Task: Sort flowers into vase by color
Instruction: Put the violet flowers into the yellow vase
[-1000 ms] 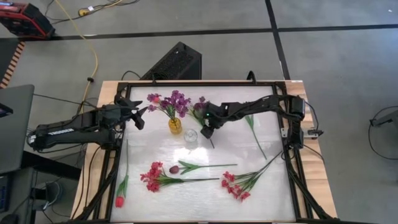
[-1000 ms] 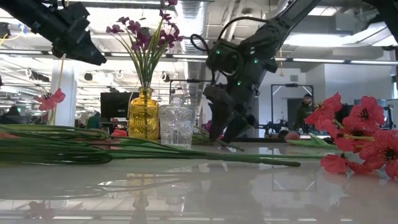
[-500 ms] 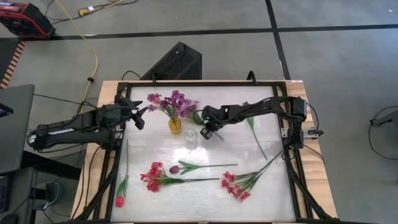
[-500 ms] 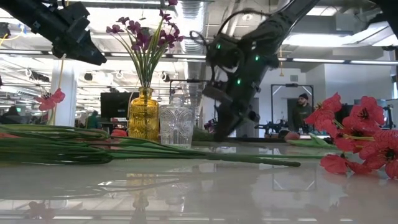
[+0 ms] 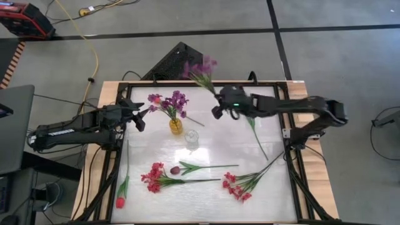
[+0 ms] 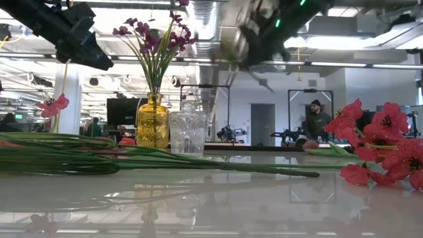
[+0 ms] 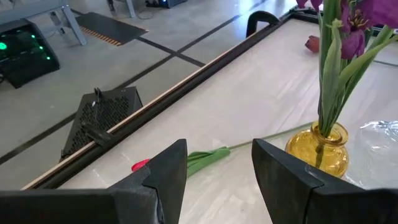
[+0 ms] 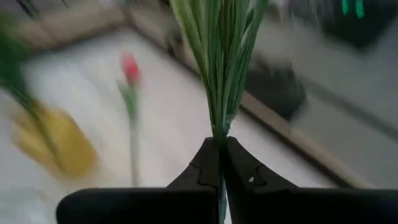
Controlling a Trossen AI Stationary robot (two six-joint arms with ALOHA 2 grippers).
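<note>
My right gripper (image 5: 217, 106) (image 8: 221, 152) is raised over the far middle of the table, shut on a purple spray (image 5: 200, 67) whose blossoms reach past the far edge. A yellow vase (image 5: 176, 126) (image 6: 153, 122) holds other purple flowers (image 5: 172, 100), and a clear glass vase (image 5: 192, 139) stands beside it. On the table lie two red-pink sprays (image 5: 153, 178) (image 5: 237, 187), a maroon tulip (image 5: 175, 170) and a red tulip (image 5: 120, 201). My left gripper (image 5: 142, 116) (image 7: 217, 168) waits open, left of the yellow vase. My right gripper pinches the purple spray's green stem bundle (image 8: 219, 134) between its two fingertips, just below where the leaves fan out. The spray is lifted clear of the table, and its leaves and blossoms stick out beyond the fingers toward the far edge.
A loose green stem (image 5: 256, 134) lies right of centre. The dark table frame (image 5: 187, 83) runs around the white top. A black box (image 5: 178, 62) stands beyond the far edge. In the low view a person (image 6: 317, 116) shows far back in the room.
My right gripper has taken hold of the purple spray that lay beside the glass vase. It has risen quickly and gone toward the far edge, turning as it went. The spray has come off the table, its blossoms now past the far edge.
</note>
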